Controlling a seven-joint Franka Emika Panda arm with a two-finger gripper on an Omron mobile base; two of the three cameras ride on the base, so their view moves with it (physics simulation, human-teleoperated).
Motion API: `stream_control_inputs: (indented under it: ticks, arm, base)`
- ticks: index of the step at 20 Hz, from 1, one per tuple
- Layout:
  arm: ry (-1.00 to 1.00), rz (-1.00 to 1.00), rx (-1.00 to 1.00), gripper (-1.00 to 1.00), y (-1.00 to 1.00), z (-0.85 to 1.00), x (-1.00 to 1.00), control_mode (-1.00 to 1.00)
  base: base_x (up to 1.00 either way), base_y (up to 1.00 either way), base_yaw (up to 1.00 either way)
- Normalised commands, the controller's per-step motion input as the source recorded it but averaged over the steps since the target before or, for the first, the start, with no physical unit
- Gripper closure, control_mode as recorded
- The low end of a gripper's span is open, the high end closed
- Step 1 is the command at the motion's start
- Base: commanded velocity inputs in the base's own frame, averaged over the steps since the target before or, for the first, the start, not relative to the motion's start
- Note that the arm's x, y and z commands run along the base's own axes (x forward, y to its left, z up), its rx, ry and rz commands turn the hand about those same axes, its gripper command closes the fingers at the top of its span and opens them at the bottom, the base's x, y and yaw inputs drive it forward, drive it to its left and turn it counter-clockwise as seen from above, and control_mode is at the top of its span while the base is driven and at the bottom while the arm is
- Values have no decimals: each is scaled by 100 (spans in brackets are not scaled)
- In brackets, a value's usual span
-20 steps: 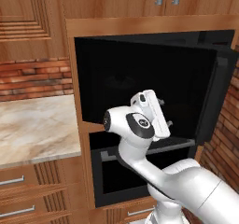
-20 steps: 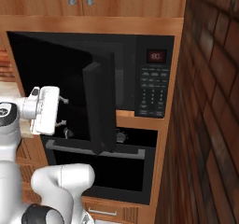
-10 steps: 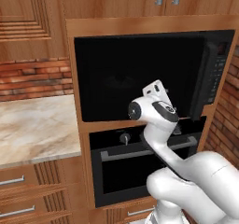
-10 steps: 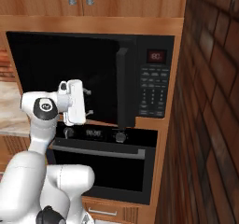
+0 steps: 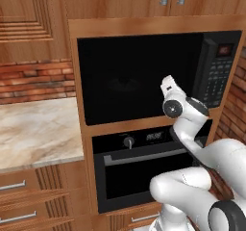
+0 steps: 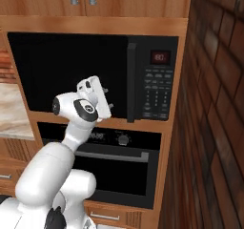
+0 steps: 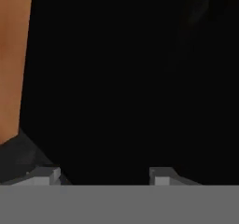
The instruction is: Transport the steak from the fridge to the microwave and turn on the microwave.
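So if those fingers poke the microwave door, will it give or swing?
Probably it barely moves: the microwave door looks flush with its wooden surround, apparently closed. It seems a rigid flat panel, so likely no flexing. The glossy dark face might let the fingers slide.

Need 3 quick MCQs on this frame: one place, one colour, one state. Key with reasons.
1. Where is the gripper?
A. in front of the microwave door
B. over the counter
C. at the upper cabinets

2. What colour is the microwave display?
A. green
B. red
C. blue

3. The microwave door is:
A. wide open
B. removed
C. shut

Key: 1 A, the hand sits against the dark door in the right base view; 2 B, red digits glow above the button panel; 3 C, the door lies flush with the panel.
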Motion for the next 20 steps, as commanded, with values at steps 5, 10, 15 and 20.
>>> stream_control_inputs:
  ticks: [5, 10, 15, 20]
  arm:
    - [0, 22, 5, -100, -19, 0, 36, -100]
    - [0, 21, 3, -100, -1, 0, -1, -100]
    - [-5, 20, 2, -100, 0, 5, -70, -100]
    - [-3, 10, 8, -100, 0, 60, -70, -100]
  base:
    - [0, 0, 0]
    - [0, 0, 0]
    - [0, 0, 0]
    - [0, 0, 0]
